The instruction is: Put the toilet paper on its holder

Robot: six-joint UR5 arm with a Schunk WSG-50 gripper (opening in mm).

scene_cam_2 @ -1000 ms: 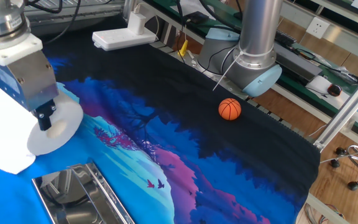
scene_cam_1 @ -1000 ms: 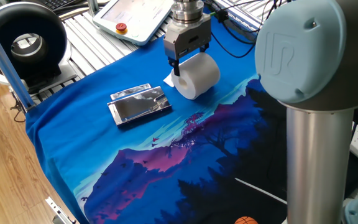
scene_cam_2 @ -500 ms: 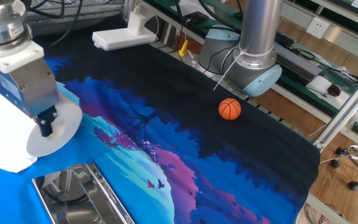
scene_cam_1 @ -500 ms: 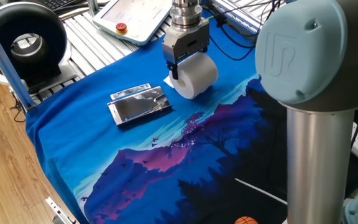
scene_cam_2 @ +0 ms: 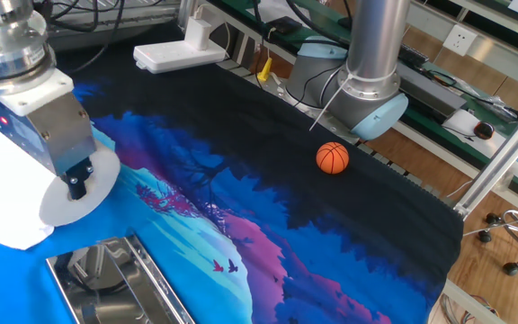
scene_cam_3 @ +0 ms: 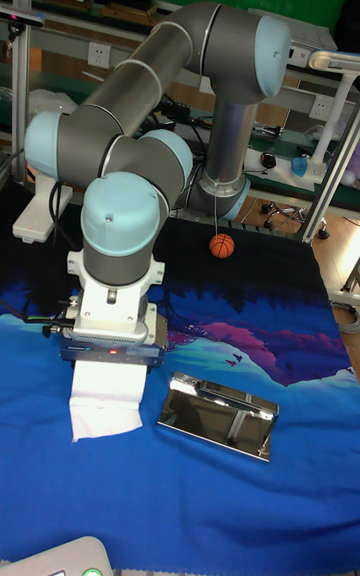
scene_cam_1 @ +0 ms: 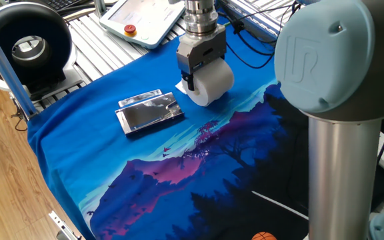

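— Little has altered nearest the camera; the holder (scene_cam_2: 115,279) lies flat on the blue cloth (scene_cam_1: 112,173), mirror face up, just where it lay a second ago, and nothing sits on it.

— And the toilet paper (scene_cam_1: 215,83)?

— It is just beyond the holder, near it but apart; the roll lies on its side with the hollow core facing the other fixed camera, and its loose sheet trails onto the cloth. It has hardly shifted in the last second.

— So what did move?

— Only the gripper (scene_cam_2: 79,184); over that second it settled lower and slid a little across the roll's end. One dark finger now sits right at the core opening.

— Has it got hold of the roll?

— I cannot tell; the second finger is mostly hidden behind the gripper body and the paper, and though the jaws are not pinching the roll's wall, they may be holding it end to end or merely standing around it. The gap looks wide.

— What does that mean for the job?

— My judgement is that the grasp is being set, not the carry; lift and transfer across to the holder are both left to do.

— Anything farther back?

— An orange ball (scene_cam_2: 332,157) by the arm's base, well apart from all this.
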